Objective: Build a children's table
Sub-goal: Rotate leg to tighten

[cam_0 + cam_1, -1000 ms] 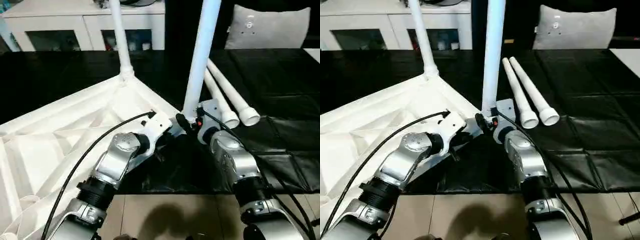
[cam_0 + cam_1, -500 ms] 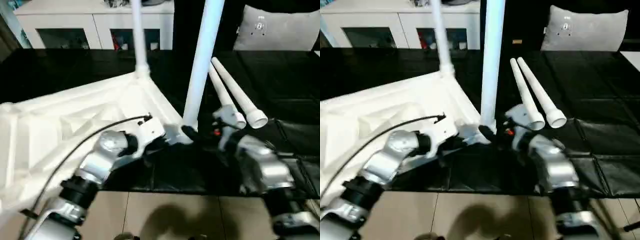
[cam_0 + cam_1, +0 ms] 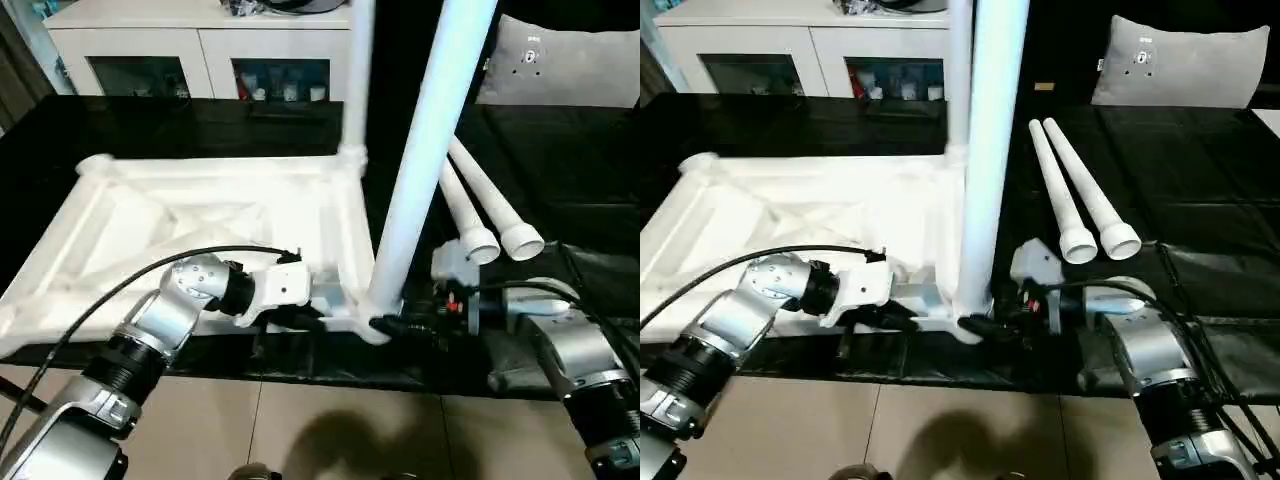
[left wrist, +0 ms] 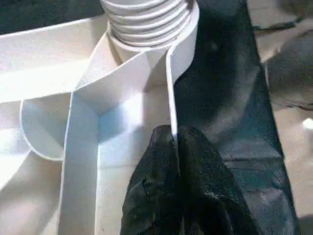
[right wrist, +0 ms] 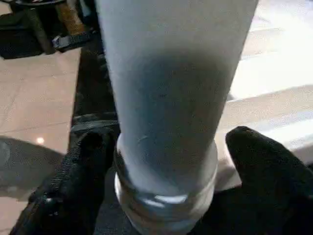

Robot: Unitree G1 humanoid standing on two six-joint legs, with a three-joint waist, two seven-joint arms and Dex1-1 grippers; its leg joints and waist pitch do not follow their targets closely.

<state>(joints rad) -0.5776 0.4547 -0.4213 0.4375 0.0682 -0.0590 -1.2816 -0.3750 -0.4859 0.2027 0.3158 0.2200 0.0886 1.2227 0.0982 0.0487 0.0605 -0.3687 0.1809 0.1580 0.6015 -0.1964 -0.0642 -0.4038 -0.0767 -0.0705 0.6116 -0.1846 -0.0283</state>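
A white cabinet (image 3: 200,50) stands at the back of the room, behind a large black-covered work surface (image 3: 560,160). On that surface the tabletop (image 3: 190,220) lies upside down, ribs showing. One leg (image 3: 355,80) rises from its far corner socket, and a second leg (image 3: 425,170) stands in the near corner socket (image 4: 146,29), close to the robot. Two spare legs (image 3: 1080,200) lie side by side on the black cover, near the tabletop but apart from it.

The left gripper (image 4: 178,147) is pinched shut on the thin outer wall of the tabletop just beside the near socket, which steadies the top. The right gripper (image 5: 161,161) sits around the base of the near leg with a black finger (image 5: 83,161) on either side; whether the fingers press on the leg cannot be told.

The step in hand looks like seating this leg. To do it well, the left pinch should hold the rim firm while the right closes squarely on the leg's base, keeps it upright, and screws it straight into the socket, not at a slant.
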